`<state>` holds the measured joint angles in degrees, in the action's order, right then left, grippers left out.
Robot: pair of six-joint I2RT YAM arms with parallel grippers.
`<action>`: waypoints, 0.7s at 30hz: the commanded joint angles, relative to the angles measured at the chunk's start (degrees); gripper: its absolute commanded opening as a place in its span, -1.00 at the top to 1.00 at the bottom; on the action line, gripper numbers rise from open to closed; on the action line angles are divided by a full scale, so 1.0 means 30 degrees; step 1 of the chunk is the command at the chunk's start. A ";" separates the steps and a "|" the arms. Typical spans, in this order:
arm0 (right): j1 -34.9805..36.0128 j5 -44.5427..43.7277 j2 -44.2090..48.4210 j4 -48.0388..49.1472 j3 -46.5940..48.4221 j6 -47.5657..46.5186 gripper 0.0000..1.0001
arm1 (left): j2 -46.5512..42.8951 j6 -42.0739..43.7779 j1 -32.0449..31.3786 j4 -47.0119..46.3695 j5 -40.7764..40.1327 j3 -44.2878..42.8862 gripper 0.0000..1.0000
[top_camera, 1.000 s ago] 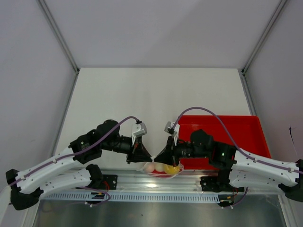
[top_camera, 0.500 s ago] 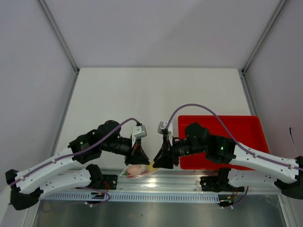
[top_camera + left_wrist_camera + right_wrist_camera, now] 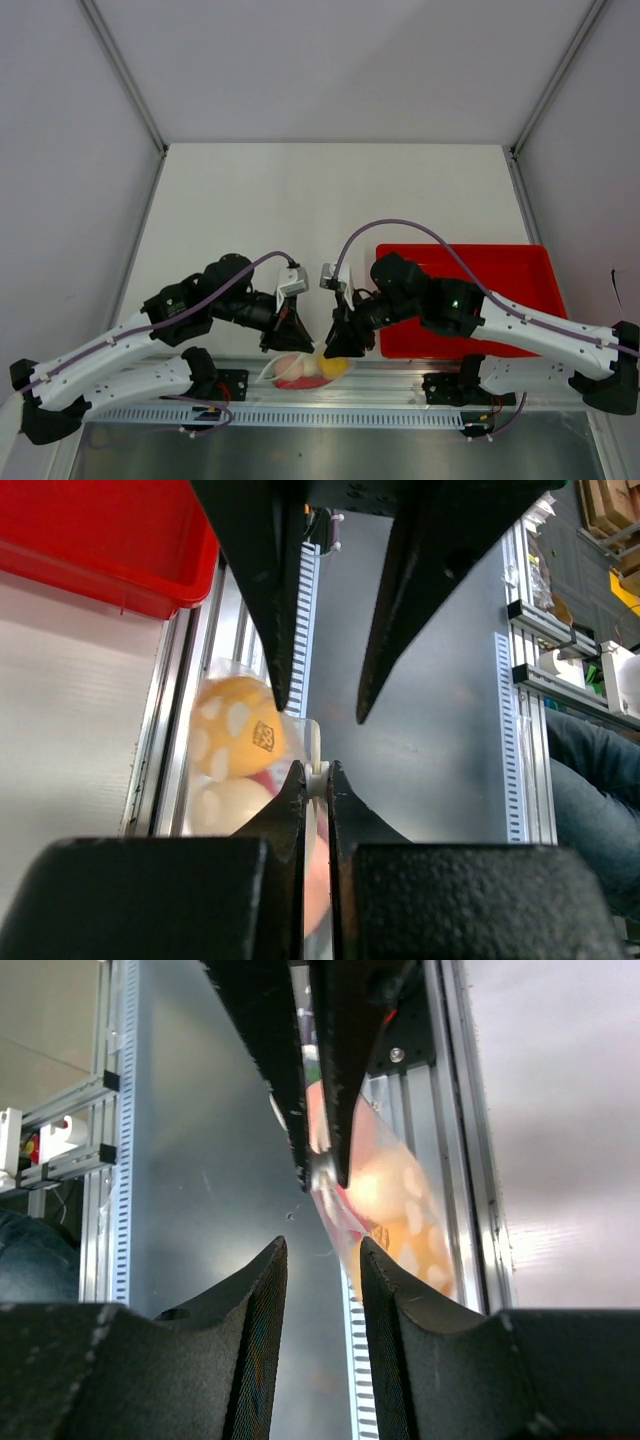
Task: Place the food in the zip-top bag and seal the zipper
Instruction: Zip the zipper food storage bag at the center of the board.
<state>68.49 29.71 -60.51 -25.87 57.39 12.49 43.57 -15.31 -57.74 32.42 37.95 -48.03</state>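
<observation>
Visibly bulging zip-top bag (image 3: 298, 370), food (image 3: 238, 730) inside

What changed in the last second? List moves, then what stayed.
The right gripper turned and opened partway; its fingers now stand apart, off the bag. The bag shifted to the left. Unchanged: left gripper pinching the bag's edge, food inside, red tray.

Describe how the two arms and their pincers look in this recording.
The left arm and right arm both have white links with black joint housings. A purple cable loops along each toward the wrist. The left pincer and right pincer each have two matte black, tapered fingers. No markings are legible.
</observation>
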 commanded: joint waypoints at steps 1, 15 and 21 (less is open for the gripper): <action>-0.0416 -0.0267 0.0599 -0.0460 0.1057 -0.0765 0.24 | -0.0374 0.0328 -0.0032 -0.0115 0.0707 -0.0572 0.99; -0.0535 0.1282 -0.0220 0.1500 0.0559 -0.0385 0.24 | -0.0638 -0.0433 -0.0032 -0.1110 0.1265 -0.0133 0.99; -0.0418 0.1959 -0.0307 0.3375 -0.0202 0.0405 0.35 | -0.0345 -0.0872 -0.0032 -0.1755 0.1265 0.0043 0.99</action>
<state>66.96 33.17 -61.41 -21.15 57.39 12.38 42.37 -16.53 -57.74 30.44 40.73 -48.01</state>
